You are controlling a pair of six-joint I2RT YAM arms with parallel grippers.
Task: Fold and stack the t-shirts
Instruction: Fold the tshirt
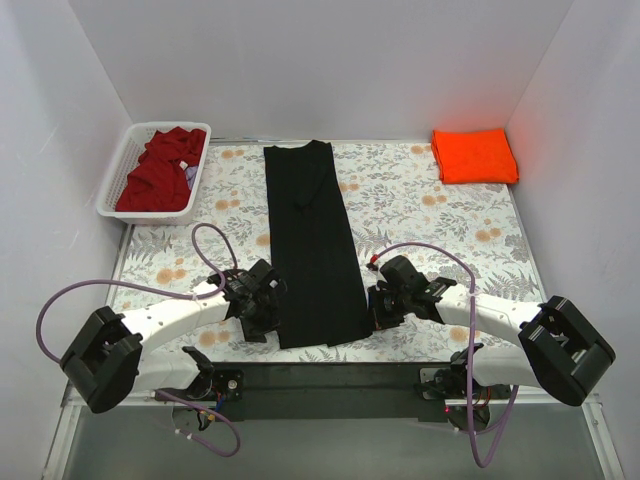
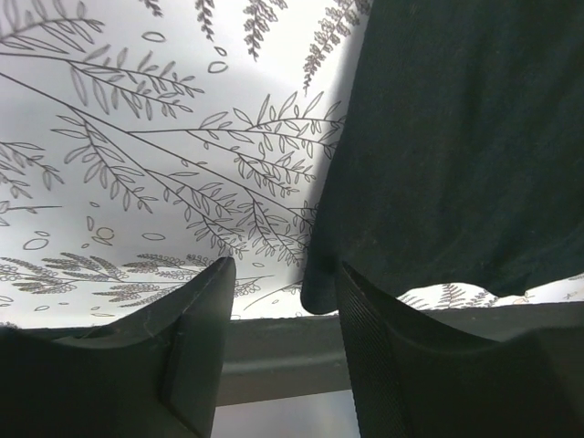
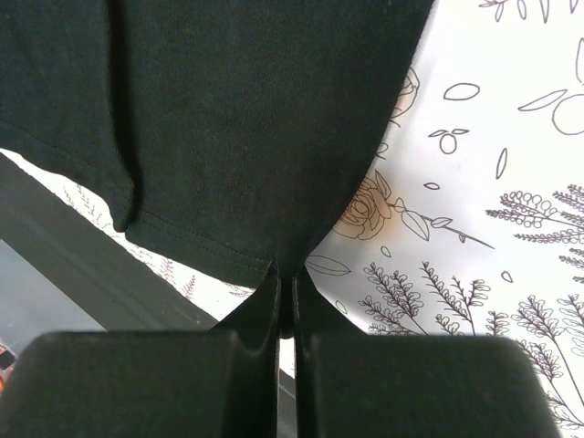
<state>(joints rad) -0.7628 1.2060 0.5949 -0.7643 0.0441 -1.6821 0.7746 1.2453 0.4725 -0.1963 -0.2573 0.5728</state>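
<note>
Nearest you, the near hem of the black t-shirt (image 1: 312,240) lies between the two arms. Your right gripper (image 3: 285,278) has its jaws closed on the hem's right corner, with cloth pinched at the tips. Your left gripper (image 2: 283,274) has its jaws partly open. The left corner lies in the gap, just beside one finger, not yet pinched. From here the shirt runs straight away from you as a narrow strip, its long axis near-to-far on the surface (image 1: 430,210). Beyond it are the orange t-shirt (image 1: 474,155), folded, at far right, and the dark red t-shirt (image 1: 160,172), crumpled in the basket (image 1: 113,175), at far left.
</note>
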